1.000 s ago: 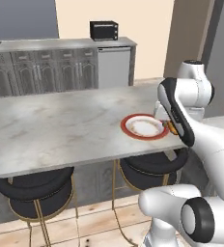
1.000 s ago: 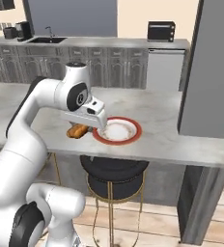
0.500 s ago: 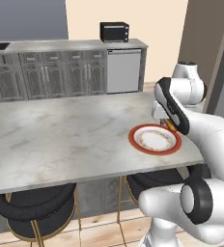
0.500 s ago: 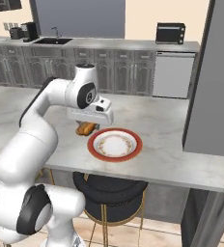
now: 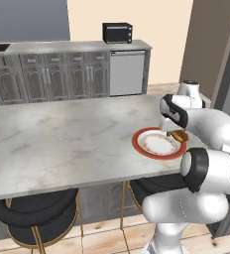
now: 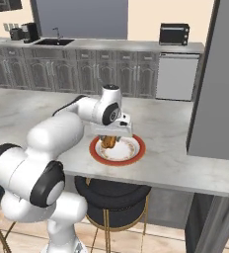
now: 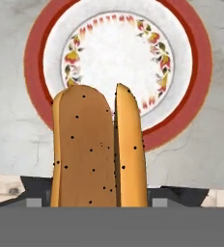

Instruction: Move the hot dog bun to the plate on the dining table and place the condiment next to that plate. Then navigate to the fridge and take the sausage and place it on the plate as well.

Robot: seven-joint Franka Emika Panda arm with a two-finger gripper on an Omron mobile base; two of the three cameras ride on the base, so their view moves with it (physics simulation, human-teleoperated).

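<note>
First step in hand: the gripper (image 6: 109, 142) clasps the hot dog bun (image 7: 98, 149) above the plate (image 6: 134, 152), over its near rim. Next, I judge, lower it toward the plate's centre on the worktop (image 5: 62, 144) and release.

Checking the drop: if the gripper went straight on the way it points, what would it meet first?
Probably the plate: the gripper, holding the hot dog bun, points down at its near red rim. How far above it hangs is unclear.
</note>
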